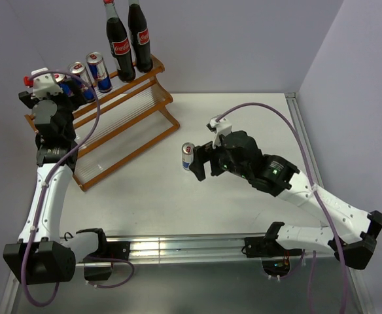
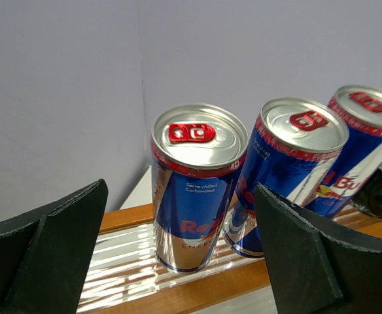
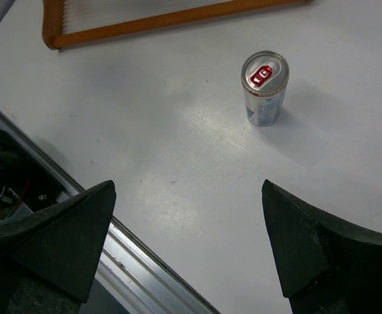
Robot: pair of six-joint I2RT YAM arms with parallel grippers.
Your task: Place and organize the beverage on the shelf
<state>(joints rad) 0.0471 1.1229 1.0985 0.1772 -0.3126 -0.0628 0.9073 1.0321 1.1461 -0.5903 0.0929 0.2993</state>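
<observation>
Blue-and-silver energy-drink cans with silver lids and red pull tabs, and dark glass bottles with red labels and caps. The end can (image 2: 194,196), second can (image 2: 279,170) and third can (image 2: 354,150) stand in a row on the top tier of the shelf (image 1: 122,114), on its clear ribbed panel behind an orange-brown wooden rail. The left cola bottle (image 1: 120,46) and right cola bottle (image 1: 140,36) stand at the row's right end. The left jaws are spread wide. The end can stands beyond them, in line with the gap, touching neither finger. The fourth can (image 3: 264,88) stands upright on the white bench (image 1: 243,118), in front of the shelf. The right jaws are likewise spread and hold nothing. This can lies ahead of them, nearer the right finger and clear of both.
</observation>
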